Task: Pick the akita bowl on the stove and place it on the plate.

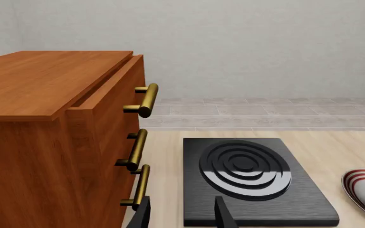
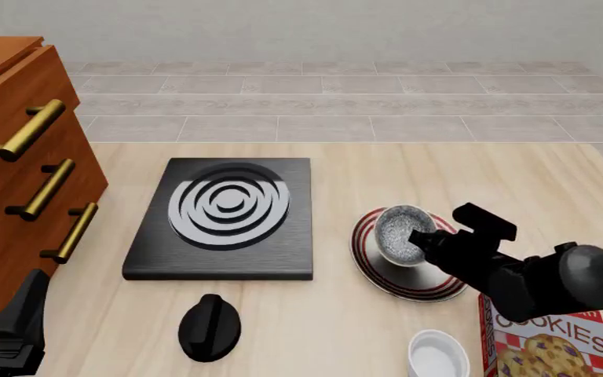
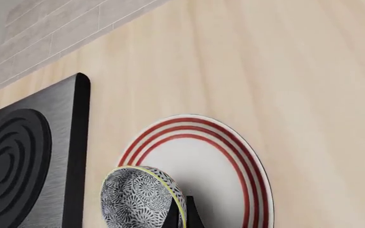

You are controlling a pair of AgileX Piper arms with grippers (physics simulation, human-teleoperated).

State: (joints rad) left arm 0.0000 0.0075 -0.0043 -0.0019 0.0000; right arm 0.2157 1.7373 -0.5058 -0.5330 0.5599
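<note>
1. Now the akita bowl (image 2: 400, 234) is off the stove (image 2: 223, 220). It is over the plate (image 2: 408, 281), right beside the stove.
2. The right fingers (image 2: 419, 242) are clamped on the bowl's rim on the side away from the stove. The bowl looks tipped. I cannot tell if it touches the plate.
3. The left fingers (image 1: 181, 214) are apart and hold nothing, near the stove's edge.
4. Only the front view shows the knob (image 2: 210, 326) near the stove.
</note>
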